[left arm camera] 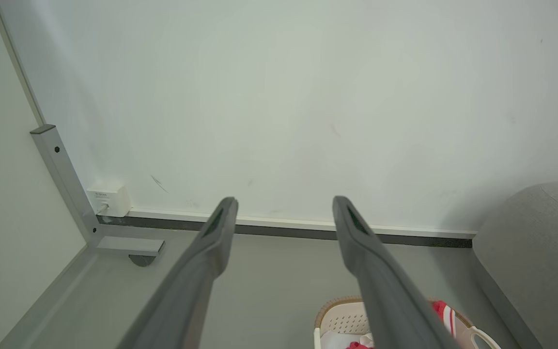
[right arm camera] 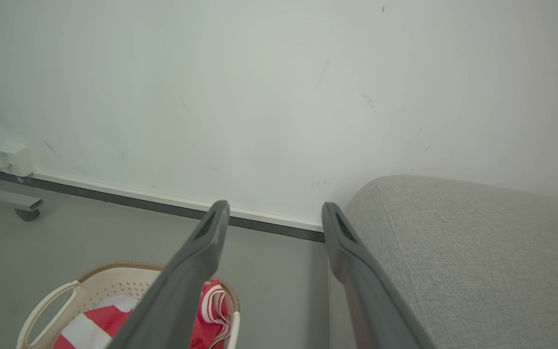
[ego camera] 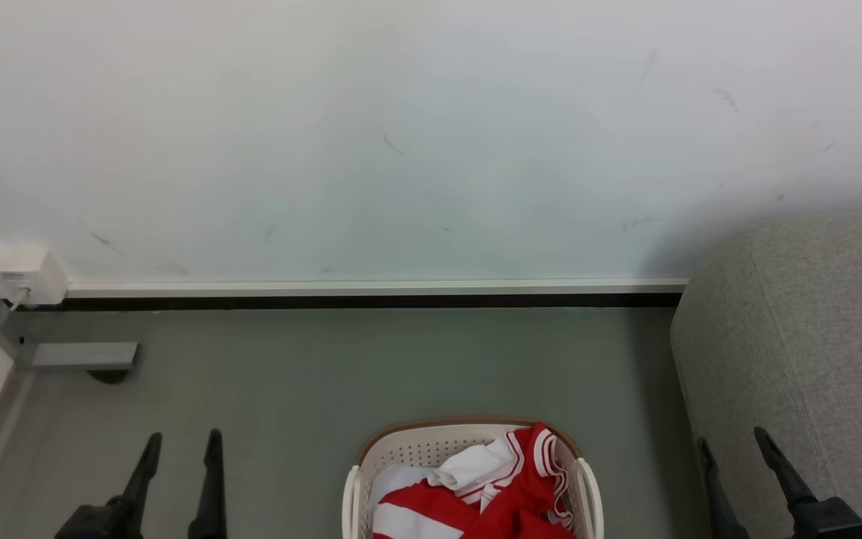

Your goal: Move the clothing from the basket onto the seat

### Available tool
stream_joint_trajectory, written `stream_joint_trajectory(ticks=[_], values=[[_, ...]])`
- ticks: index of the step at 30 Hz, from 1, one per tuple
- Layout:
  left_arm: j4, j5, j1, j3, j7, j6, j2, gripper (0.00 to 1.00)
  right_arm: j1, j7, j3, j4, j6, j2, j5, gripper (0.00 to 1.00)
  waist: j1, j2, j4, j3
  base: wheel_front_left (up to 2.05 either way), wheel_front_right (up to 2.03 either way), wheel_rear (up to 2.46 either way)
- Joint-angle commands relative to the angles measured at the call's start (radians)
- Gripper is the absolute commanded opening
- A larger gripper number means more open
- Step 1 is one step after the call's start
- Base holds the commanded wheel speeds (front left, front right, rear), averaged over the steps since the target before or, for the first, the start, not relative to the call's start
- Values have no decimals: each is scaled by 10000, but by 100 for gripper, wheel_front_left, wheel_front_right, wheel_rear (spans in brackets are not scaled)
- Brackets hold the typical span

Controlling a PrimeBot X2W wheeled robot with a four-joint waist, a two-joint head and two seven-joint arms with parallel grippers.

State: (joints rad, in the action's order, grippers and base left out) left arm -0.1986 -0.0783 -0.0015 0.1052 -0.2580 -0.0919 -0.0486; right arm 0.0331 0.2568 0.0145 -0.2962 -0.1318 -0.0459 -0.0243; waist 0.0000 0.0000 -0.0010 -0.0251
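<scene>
- Red sports jersey [ego camera: 509,501] with white bands and striped trim lies crumpled inside the oval cream-white perforated plastic laundry basket [ego camera: 416,449] with a brown rim. It is heaped toward the basket's right wall.
- The left end effector [ego camera: 184,436] hovers over the grey floor [ego camera: 326,374], well to the left of the basket. Its two dark fingers are spread and hold nothing.
- The right end effector [ego camera: 732,437] hovers to the right of the basket, beside the large grey fabric sofa [ego camera: 812,337]. Its fingers are likewise spread and empty.
- The step in hand looks like the first reach into the basket, as the jersey is not yet lifted.
- The right end effector seems the better choice. The jersey's bulk sits on the basket's right and the sofa stands right of the basket, so the carry is short.
- Aim for a thick raised fold near the jersey's middle and pinch deep. A thin striped edge may slip out.
- A plain pale cloth [ego camera: 395,479] lies in the basket's left part. Keep the fingers off it, since I cannot tell whether it is tangled underneath.
- Descend from above the basket, clear of its rim and handles, because so light a basket could tip or drag.
- Lift straight up until the cloth clears the basket's rim, then swing toward the sofa.
</scene>
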Motion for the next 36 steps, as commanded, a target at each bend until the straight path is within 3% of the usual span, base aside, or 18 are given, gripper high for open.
stream_joint_trajectory(ticks=[1, 36], values=[[-157, 7, 71, 76, -79, -67, -54, 100, -128, 112, -59, -83, 21, -79, 149, 100, 0, 0, 5, -18, 0, 0, 0], [-496, -415, -195, 57, -70, -233, -38, 100, 191, 77, -55, -80, 21, -71, -518, 100, 0, 0, -166, -342, 0, 0, 0]])
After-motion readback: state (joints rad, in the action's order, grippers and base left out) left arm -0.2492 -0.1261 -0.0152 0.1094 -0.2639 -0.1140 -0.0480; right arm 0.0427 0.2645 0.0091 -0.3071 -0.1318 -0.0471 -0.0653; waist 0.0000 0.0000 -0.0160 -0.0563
